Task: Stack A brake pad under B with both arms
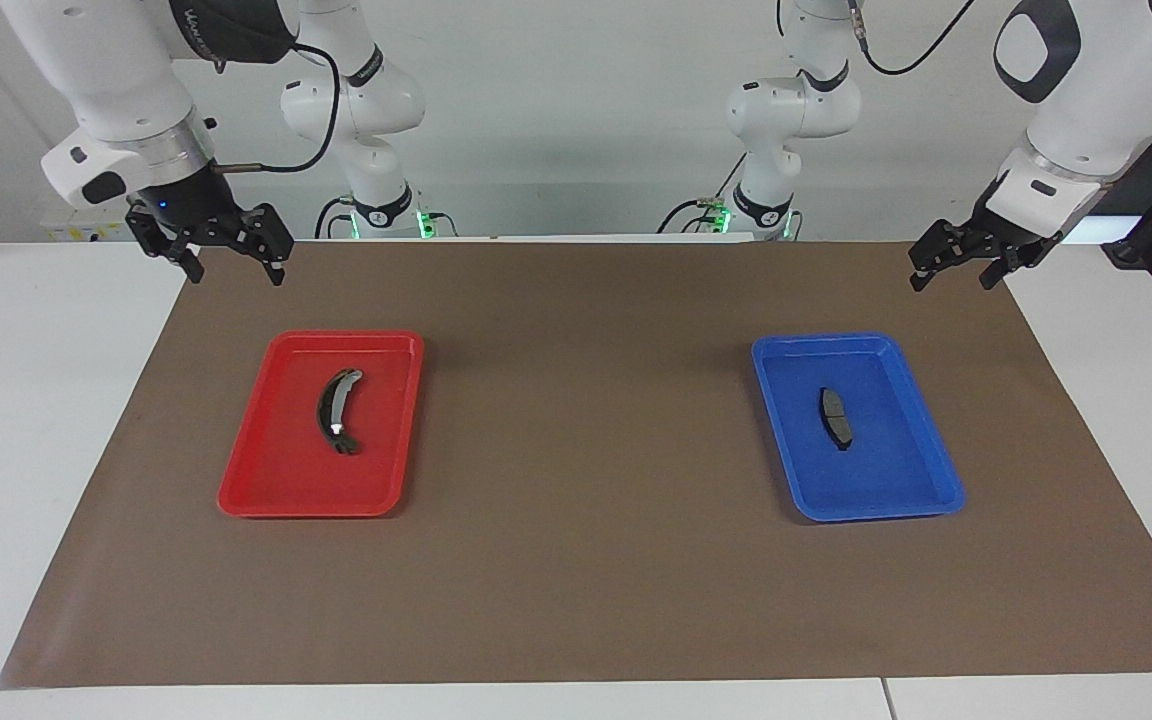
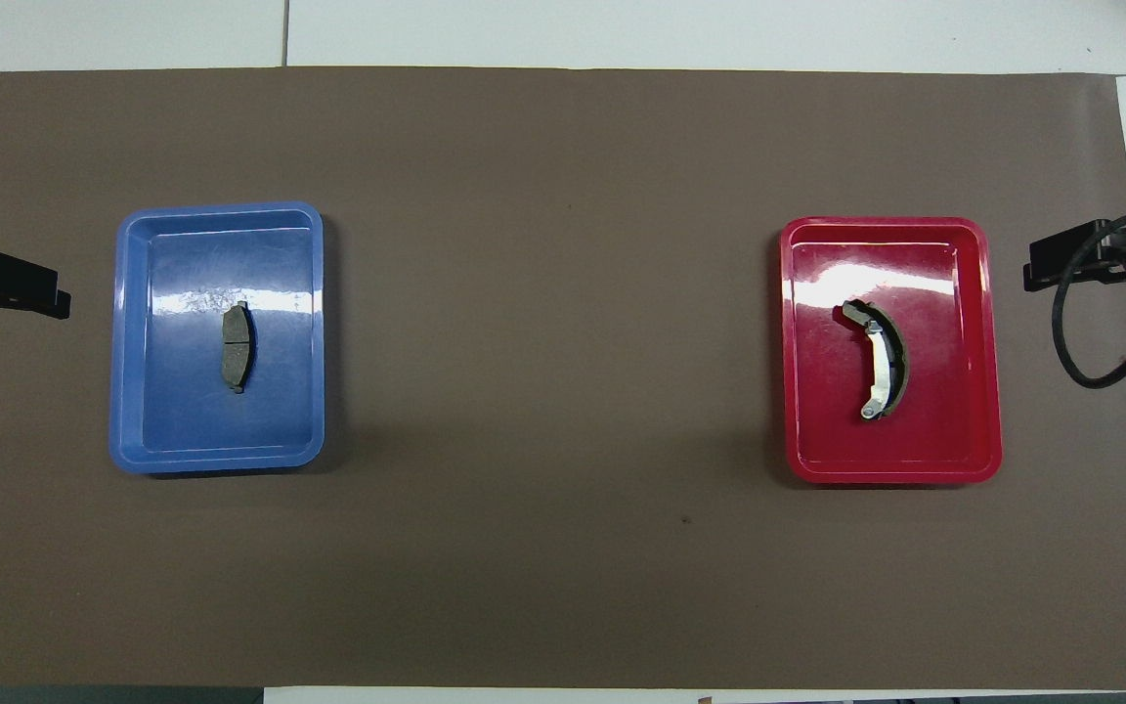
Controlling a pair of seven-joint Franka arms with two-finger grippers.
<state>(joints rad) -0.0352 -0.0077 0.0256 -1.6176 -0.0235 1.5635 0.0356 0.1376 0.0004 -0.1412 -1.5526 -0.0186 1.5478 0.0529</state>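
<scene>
- Nothing lifted yet: short dark grey brake pad (image 1: pixel 834 416) in blue plastic tray (image 1: pixel 921 430); long crescent brake shoe (image 1: pixel 336 410) in red plastic tray (image 1: pixel 266 470).
- Left gripper (image 1: pixel 961 265) and right gripper (image 1: pixel 226 255) hover above the brown mat's (image 1: pixel 576 560) side edges, jaws wide and empty; the likely next move is descending on the parts.

Brown mat (image 2: pixel 563 548) matt, paper- or felt-like, smooth, no sheen. Table (image 1: pixel 36 420) white, smooth, laminate look. Blue tray (image 2: pixel 138 430) and red tray (image 2: pixel 983 430) glossy moulded plastic, bright glare patches on both floors. A brake pad (image 2: pixel 237 348) dull dark grey, grainy friction face, probably on a metal backing. B (image 2: pixel 881 359): matt dark lining, bare silvery metal strip, slightly shiny. Arm shells glossy white plastic.
</scene>
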